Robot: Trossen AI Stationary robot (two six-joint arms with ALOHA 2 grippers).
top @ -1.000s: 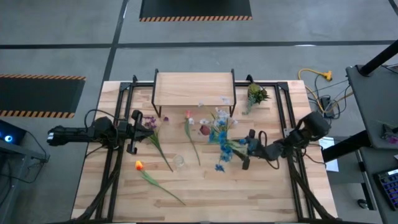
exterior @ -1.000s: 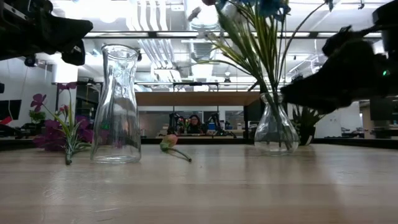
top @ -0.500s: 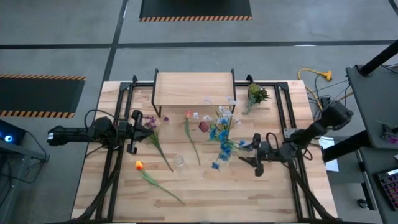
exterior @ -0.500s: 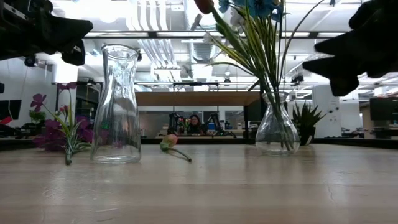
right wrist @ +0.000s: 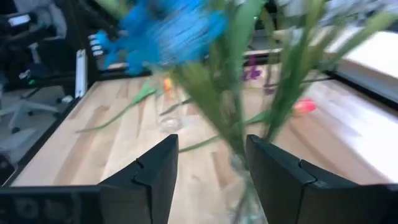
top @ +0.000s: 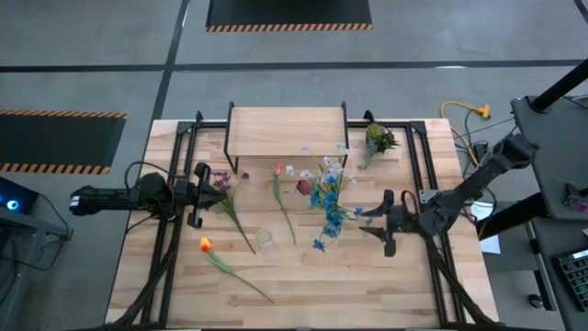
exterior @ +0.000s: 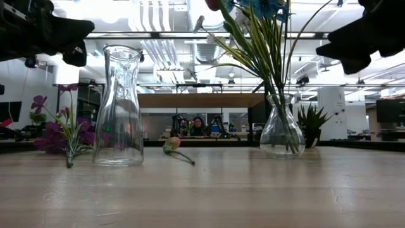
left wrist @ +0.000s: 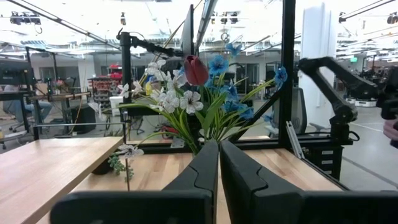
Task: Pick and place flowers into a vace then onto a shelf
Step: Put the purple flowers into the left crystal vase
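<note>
A round glass vase (exterior: 281,134) stands on the table and holds a bunch of flowers (top: 326,195) with blue, white and dark red blooms (left wrist: 194,87). My right gripper (top: 386,223) is open, raised to the right of this bunch; in its wrist view the stems (right wrist: 231,106) stand ahead of the fingers. An empty tall glass vase (exterior: 118,106) stands nearer the left (top: 265,239). Loose flowers lie flat: purple (top: 223,184), pink (top: 279,179), orange (top: 206,245). The shelf (top: 287,131) stands at the far edge. My left gripper (top: 197,193) is shut, hovering at the left.
A yellow-green tuft (top: 378,140) lies right of the shelf. Black frame rails (top: 418,175) run along both sides of the table. Bare wood lies toward the near edge (top: 312,285). A person sits far behind the table (exterior: 199,126).
My right gripper has drawn back from the round vase toward the table's right edge and has risen. The vase has stayed in place, and its blooms have swung a little. My left arm has kept still.
</note>
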